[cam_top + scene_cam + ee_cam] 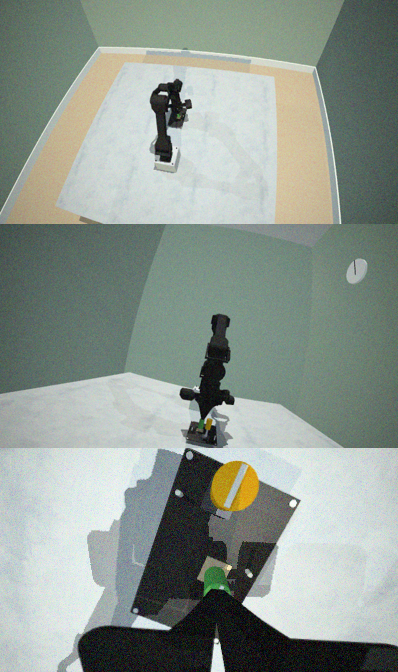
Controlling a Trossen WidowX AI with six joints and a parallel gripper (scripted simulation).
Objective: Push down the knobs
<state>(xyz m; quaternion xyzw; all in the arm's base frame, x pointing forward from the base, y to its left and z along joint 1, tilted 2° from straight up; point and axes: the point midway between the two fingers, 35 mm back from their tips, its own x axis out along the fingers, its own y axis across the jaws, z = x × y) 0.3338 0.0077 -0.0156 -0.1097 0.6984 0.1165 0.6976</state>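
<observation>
The dark circuit board (174, 124) (192, 437) (162, 548) stands on the table. The green knob (178, 116) (201, 424) (215, 576) is upright over a tan potentiometer (204, 570); its lower end looks close to it, but any gap is too small to tell. The yellow knob (209, 424) (221, 488), with a grey stripe on top, stands higher, with a pale shaft visible below it in the exterior view. My gripper (203, 418) (216, 595) is shut and empty. Its joined tips are at the top of the green knob, seemingly touching it, and hide part of that top.
The robot's white base (166, 166) stands on the pale mat (215, 148) near the board. Small pale pins (249, 573) and corner screws (293, 503) show on the board. A dark block beside the yellow knob is partly hidden in the exterior view.
</observation>
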